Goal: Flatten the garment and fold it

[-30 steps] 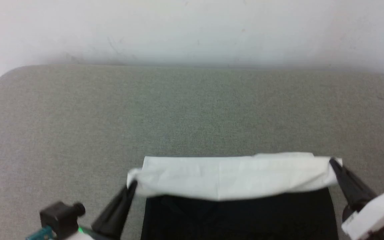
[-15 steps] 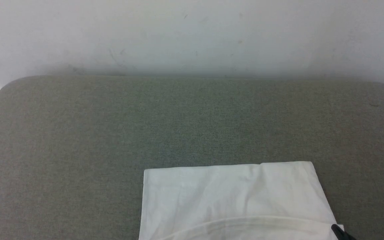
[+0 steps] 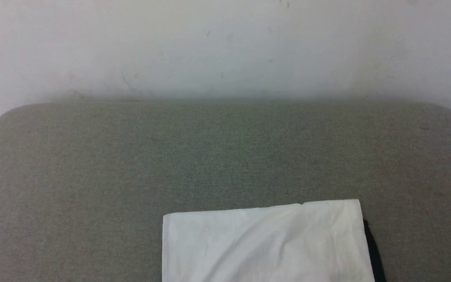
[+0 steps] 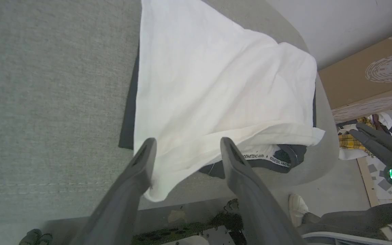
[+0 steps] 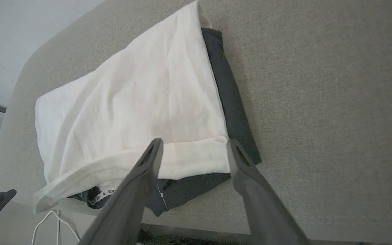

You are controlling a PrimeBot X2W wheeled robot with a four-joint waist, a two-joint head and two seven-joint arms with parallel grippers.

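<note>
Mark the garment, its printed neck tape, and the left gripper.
garment (image 5: 131, 98): right wrist view, middle of the white top layer.
neck tape (image 4: 267, 159): left wrist view, printed strip under the white hem.
left gripper (image 4: 188, 141): left wrist view, midway between its open fingertips.

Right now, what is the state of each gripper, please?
Left gripper: open, holding nothing.
Right gripper: open, holding nothing.

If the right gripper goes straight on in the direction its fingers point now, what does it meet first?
Most likely the garment: its white folded edge lies just ahead of the open right gripper, in line with the gap between its fingers. How near it is remains unclear.
</note>
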